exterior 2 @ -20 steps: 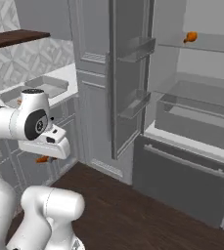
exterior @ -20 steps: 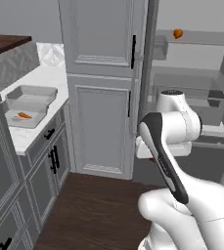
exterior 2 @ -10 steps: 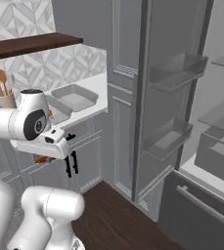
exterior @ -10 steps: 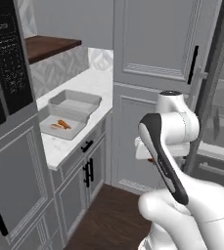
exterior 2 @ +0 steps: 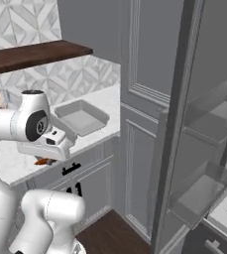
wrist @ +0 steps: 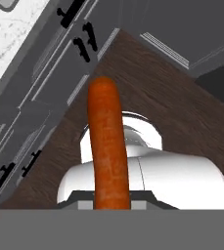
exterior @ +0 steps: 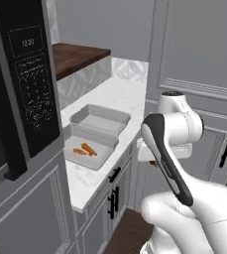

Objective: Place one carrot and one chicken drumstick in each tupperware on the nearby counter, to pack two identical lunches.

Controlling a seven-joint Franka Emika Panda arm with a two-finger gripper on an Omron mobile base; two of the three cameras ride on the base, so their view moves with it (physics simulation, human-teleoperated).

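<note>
Two light-grey tupperware trays sit touching, end to end, on the white counter [exterior: 112, 96], which runs from about 7 o'clock up to 1 o'clock in the left base view. The nearer tupperware [exterior: 74, 160] holds a carrot [exterior: 88, 148] and, just beside it toward 8 o'clock, a smaller orange-brown piece [exterior: 80, 152] too small to name. The farther tupperware [exterior: 100, 116] shows a bare grey floor in both base views. A second carrot [wrist: 107, 146] stands up the middle of the hand view, from 6 o'clock toward 12, clamped in the gripper [wrist: 111, 204] at its lower end, over dark wooden floor [wrist: 182, 112] and grey cabinet fronts [wrist: 50, 83]. In the right base view, its orange tip [exterior 2: 42, 161] peeks under the hand, in front of the counter edge. A dark microwave [exterior: 21, 89] stands at 9 o'clock of the trays.
</note>
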